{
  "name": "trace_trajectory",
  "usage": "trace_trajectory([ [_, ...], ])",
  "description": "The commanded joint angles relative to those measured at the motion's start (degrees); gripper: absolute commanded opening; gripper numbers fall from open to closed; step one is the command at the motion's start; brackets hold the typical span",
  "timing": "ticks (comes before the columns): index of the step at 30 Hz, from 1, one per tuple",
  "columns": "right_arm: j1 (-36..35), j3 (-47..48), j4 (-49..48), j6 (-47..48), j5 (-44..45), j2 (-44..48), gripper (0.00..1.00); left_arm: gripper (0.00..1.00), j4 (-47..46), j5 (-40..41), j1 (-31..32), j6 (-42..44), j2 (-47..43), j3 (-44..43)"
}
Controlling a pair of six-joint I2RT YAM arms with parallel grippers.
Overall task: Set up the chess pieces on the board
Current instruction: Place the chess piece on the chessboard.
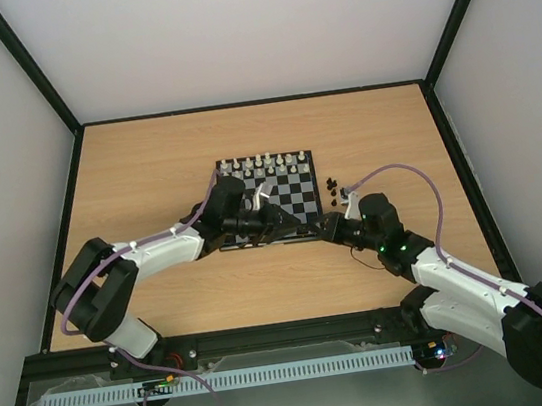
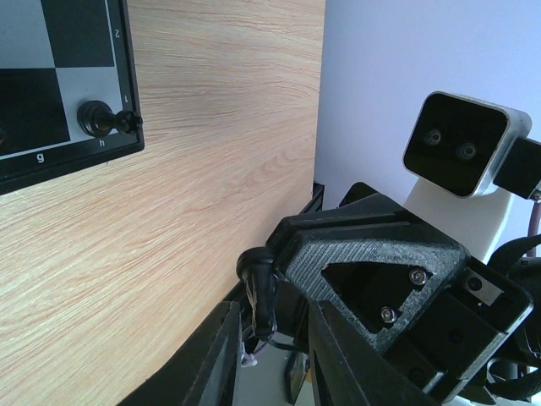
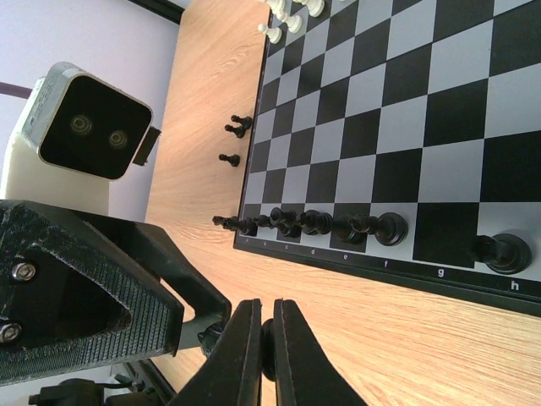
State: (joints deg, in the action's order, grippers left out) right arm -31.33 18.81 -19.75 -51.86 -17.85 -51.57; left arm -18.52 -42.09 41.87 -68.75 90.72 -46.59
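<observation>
Top view: I see the board (image 1: 295,194) mid-surface (image 1: 147,180), loose black pieces (image 1: 335,190) just beside its right edge

Left wrist: left fingers (image 2: 221,355) slightly spread, a small black piece (image 2: 256,275) in the gap

Right wrist: right fingers (image 3: 241,355) pressed together; a row of black pieces (image 3: 338,227) lines the board's near rank

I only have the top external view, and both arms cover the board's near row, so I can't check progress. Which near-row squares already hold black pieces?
Observer: The right wrist view shows black chess pieces in a run from the a corner up to f, and another black piece on h.
Operator: And g?
Observer: The g square of the board is empty.
Operator: Any strays I can't see?
Observer: Three loose black pieces sit on the table, just off the a-file edge.
</observation>
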Motion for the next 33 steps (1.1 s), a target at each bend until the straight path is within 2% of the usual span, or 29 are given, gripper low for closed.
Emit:
trace_trajectory([
  [1, -0.6, 1.8, -1.7, 0.3, 0.6, -0.2, 0.04, 0.25, -0.7, -1.3, -0.1, 0.6, 0.6, -2.1],
  [10, -1.1, 2.2, -1.8, 0.4, 0.9, -0.5, 0.04, 0.24, -0.7, -1.1, -0.1, 1.0, 1.1, -2.5],
  [14, -1.2, 2.2, -1.8, 0.4, 1.2, -0.6, 0.04, 0.17, -0.6, -1.1, -0.1, 1.2, 0.9, -2.5],
  [27, -1.2, 3.0, -1.5, 0.5, 1.8, -1.2, 0.04, 0.15, -0.3, -0.9, 0.3, 1.8, 1.0, -2.5],
  [30, -1.2, 3.2, -1.5, 0.5, 1.8, -1.2, 0.04, 0.11, -0.2, -1.0, 0.5, 2.0, 1.1, -2.6],
  [33, -1.2, 3.2, -1.3, 0.6, 1.7, -1.3, 0.04, 0.03, -0.1, -1.0, 0.5, 2.3, 1.4, -2.6],
])
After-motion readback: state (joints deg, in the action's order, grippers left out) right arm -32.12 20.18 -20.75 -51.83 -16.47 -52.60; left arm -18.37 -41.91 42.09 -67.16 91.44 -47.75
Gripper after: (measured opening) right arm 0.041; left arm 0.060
